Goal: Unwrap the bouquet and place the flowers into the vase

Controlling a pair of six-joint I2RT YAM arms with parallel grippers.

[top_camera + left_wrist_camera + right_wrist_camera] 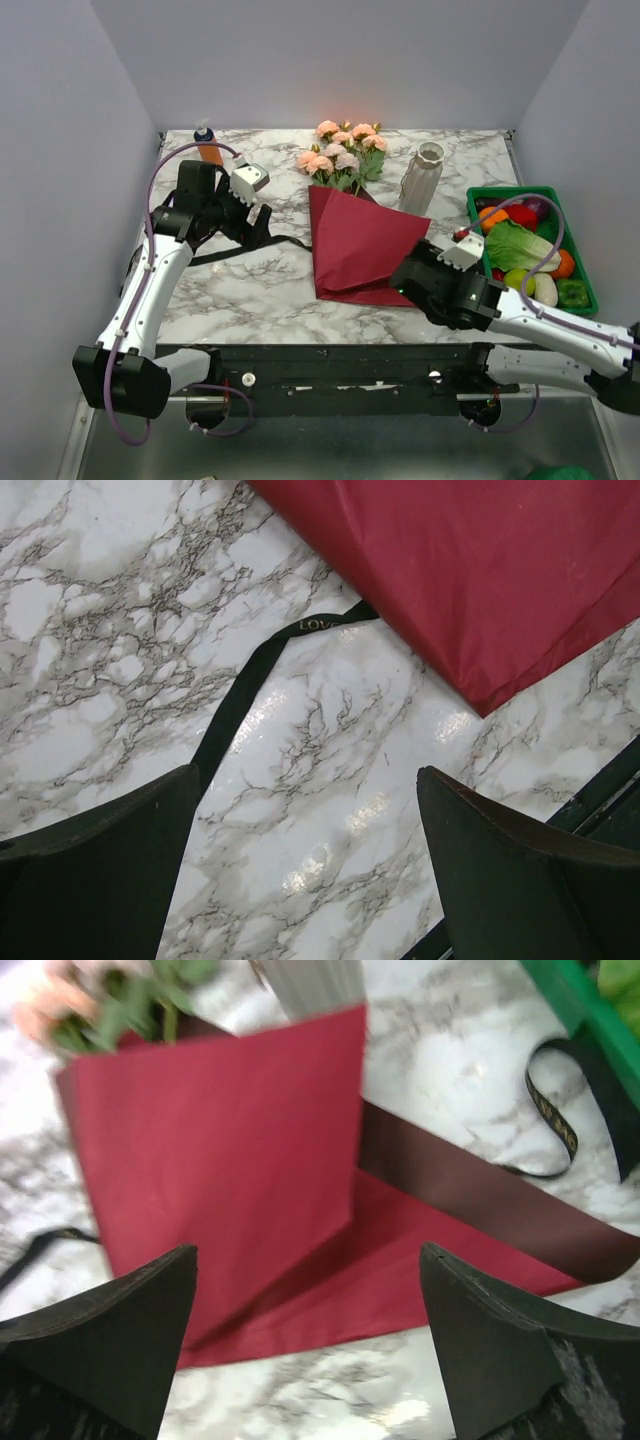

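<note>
Grey walls are closing in a marbled worktop [250, 290], where the left hand [308, 775] is hovering wide open and empty near the left edge, over a black ribbon [240, 695] trailing loose toward the bouquet [355, 240], which is lying mid-worktop with its flowers [340, 150] pointing at the far edge. Just right of the blooms the vase [420, 178] is standing upright, and the right hand [308, 1250] is hanging spread and empty over the paper's near right corner. I am judging the dark red paper thin, light and slippery, best pinched at a flap edge, and the stems light and bendy, best taken below the leaves.
</note>
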